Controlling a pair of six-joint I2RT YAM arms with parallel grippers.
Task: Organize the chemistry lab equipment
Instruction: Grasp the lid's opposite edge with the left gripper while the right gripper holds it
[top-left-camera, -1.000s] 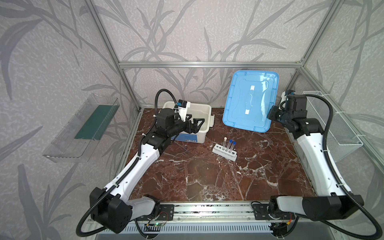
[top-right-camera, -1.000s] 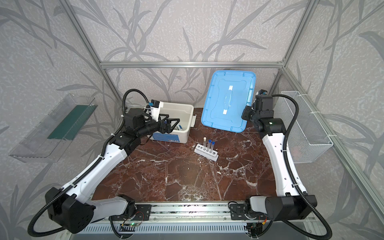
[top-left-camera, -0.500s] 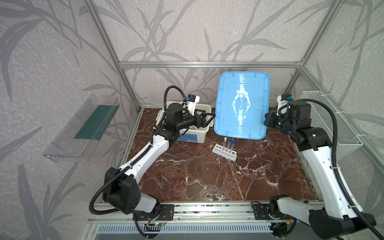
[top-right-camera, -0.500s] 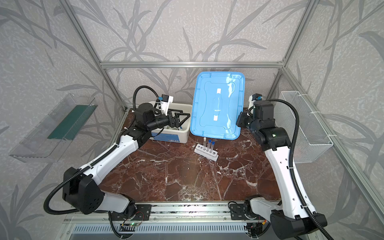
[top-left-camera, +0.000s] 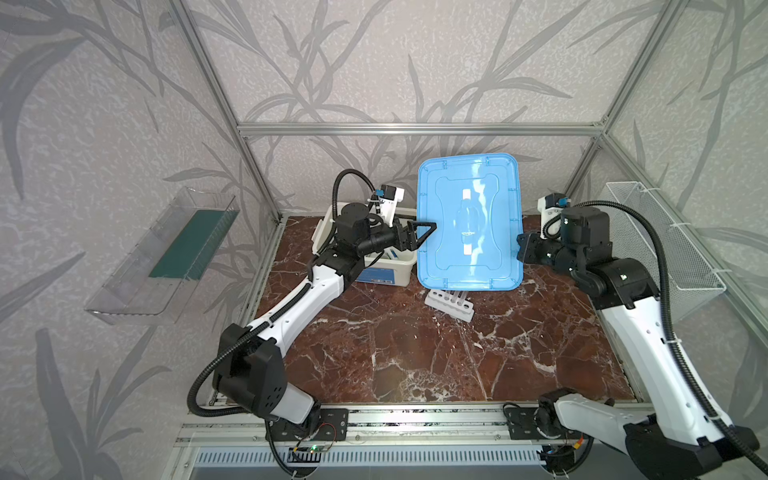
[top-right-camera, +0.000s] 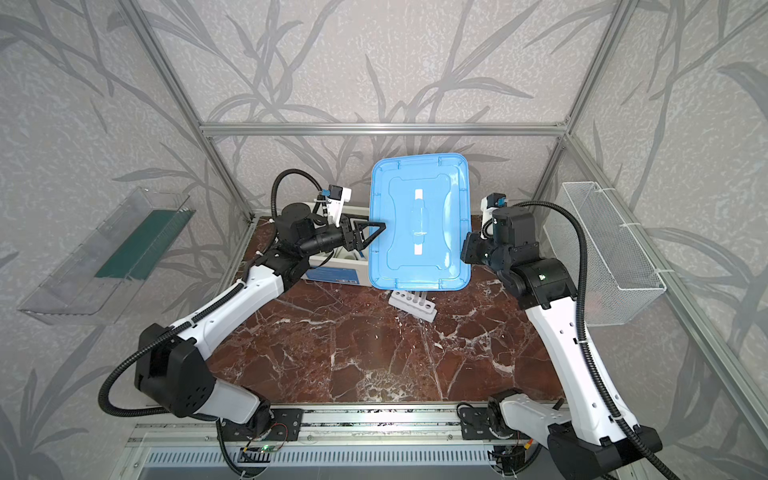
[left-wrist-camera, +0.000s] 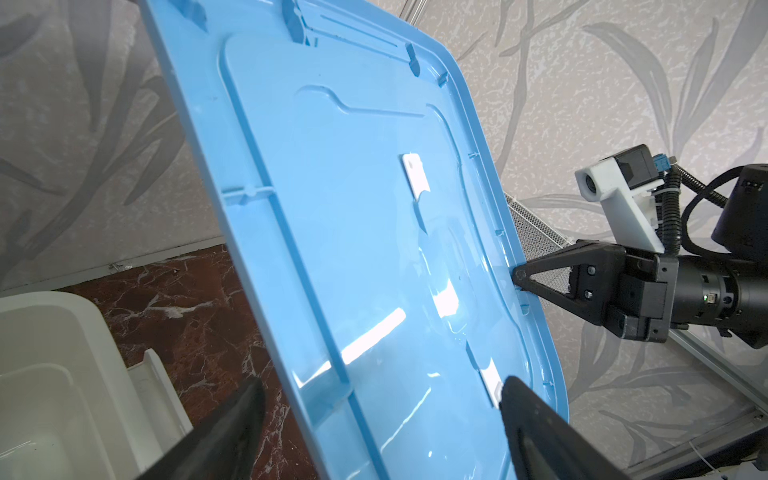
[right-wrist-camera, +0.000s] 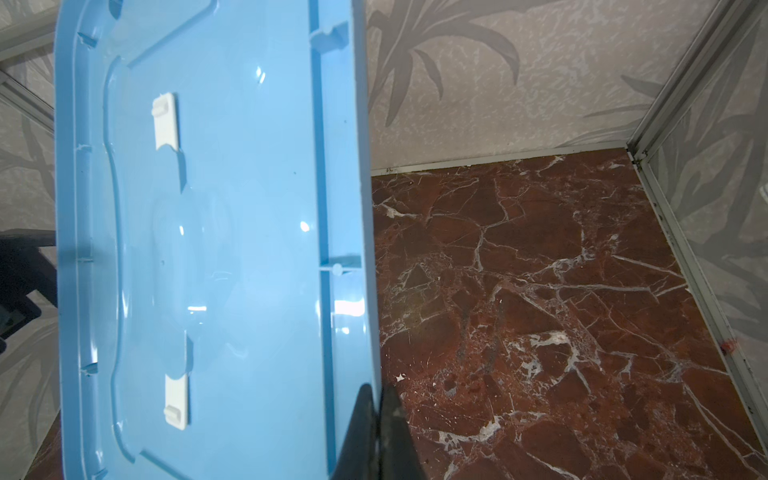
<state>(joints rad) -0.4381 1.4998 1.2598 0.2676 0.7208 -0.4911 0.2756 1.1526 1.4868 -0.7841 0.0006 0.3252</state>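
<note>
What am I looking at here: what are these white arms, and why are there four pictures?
These are two robot arms mounted at the front edge of a marble table. Each ends in a two-fingered claw. Two pictures come from a pair of overhead cameras set side by side, so they look nearly alike. The other two come from a small camera on each arm's wrist, looking along its claw. The right claw is shut on one edge of a big blue lid, holding it upright. The left claw is open, with a finger on either side of the lid's opposite edge. On the table stand an uncovered white bin and a white rack with thin tubes in it.
</note>
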